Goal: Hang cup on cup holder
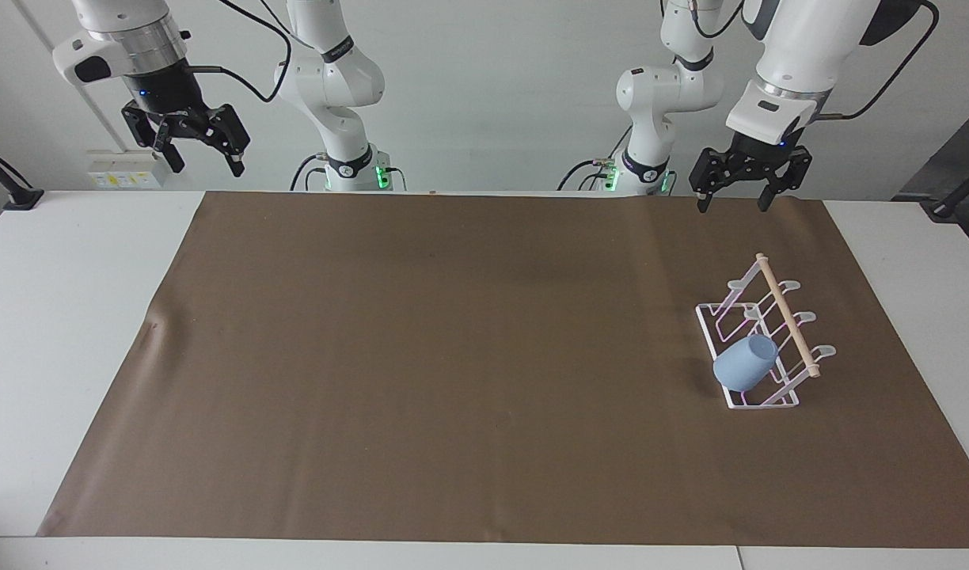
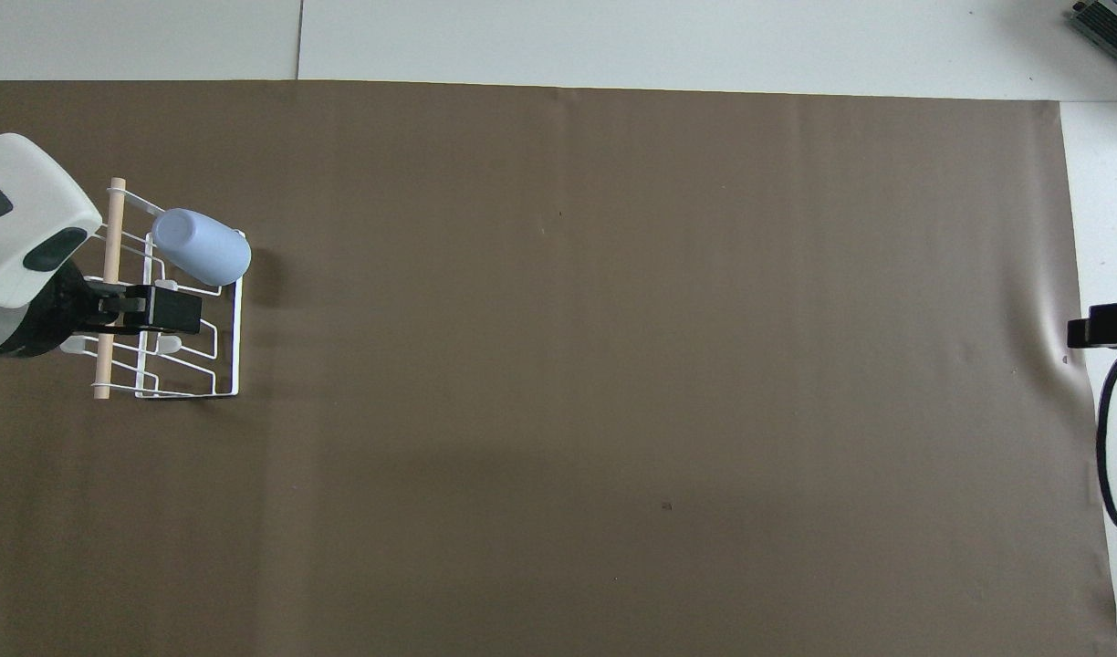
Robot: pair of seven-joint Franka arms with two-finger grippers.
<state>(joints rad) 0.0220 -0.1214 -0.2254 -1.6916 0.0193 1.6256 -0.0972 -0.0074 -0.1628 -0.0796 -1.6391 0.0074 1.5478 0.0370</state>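
Already the cup (image 1: pixel 744 362) is hung tilted on a wire loop of the holder (image 1: pixel 761 342), at the holder's end farthest from the robots. The holder is set on the brown mat (image 1: pixel 453 356) toward the left arm's end of the table. The left gripper (image 1: pixel 741 188) is held empty high above the mat by the holder, fingers apart. The right gripper (image 1: pixel 190 144) is held raised off the mat's other end, fingers also apart, nothing gripped.
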